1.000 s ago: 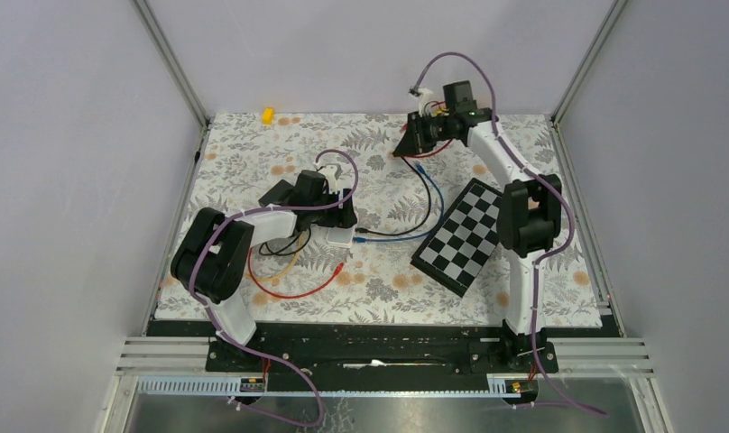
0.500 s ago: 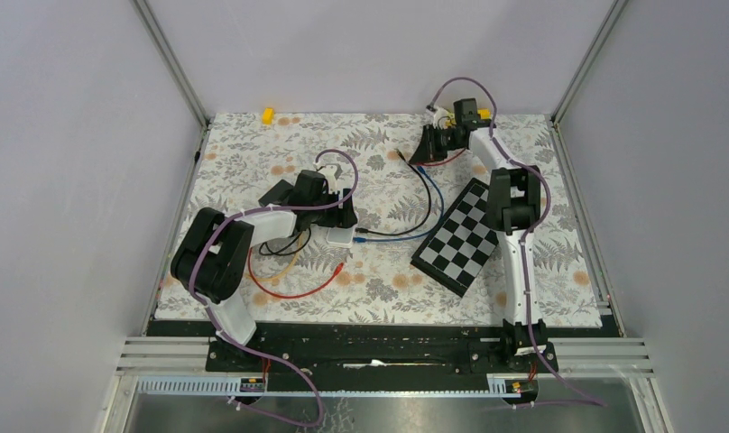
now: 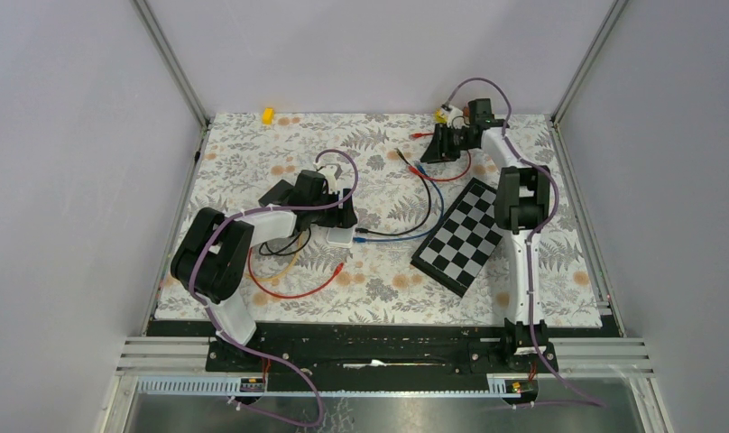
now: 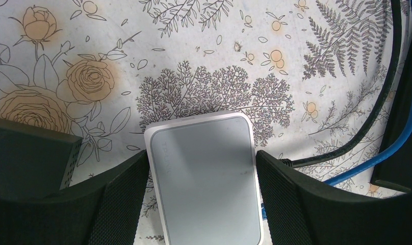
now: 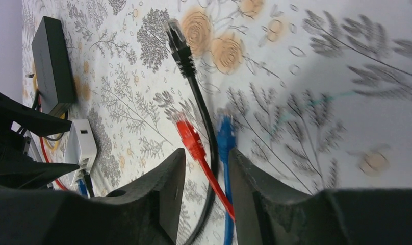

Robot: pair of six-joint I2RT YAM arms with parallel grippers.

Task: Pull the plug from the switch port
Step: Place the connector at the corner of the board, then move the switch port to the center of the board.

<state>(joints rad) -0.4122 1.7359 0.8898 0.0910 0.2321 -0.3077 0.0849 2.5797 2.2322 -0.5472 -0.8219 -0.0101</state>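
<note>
The left gripper [image 4: 201,169] is clamping the white switch [image 4: 204,150] by its two long sides, fingers [image 4: 120,191] pressing flat against the casing, near the middle of the floral cloth [image 3: 253,149], with a black box [image 5: 52,61] sitting just beside it. The red plug [image 5: 186,133] is lying loose on the cloth toward the far edge, well apart from the switch, beside a blue plug [image 5: 225,133], with a black plug [image 5: 176,33] lying farther out. The right gripper [image 5: 206,159] is hanging low over them, jaws parted wider than the red cable [image 5: 215,185] running through the gap, pinching nothing. Bare cloth is stretching between plugs and switch. The checkerboard [image 3: 460,236] is lying toward the right edge, alongside the right arm.
</note>
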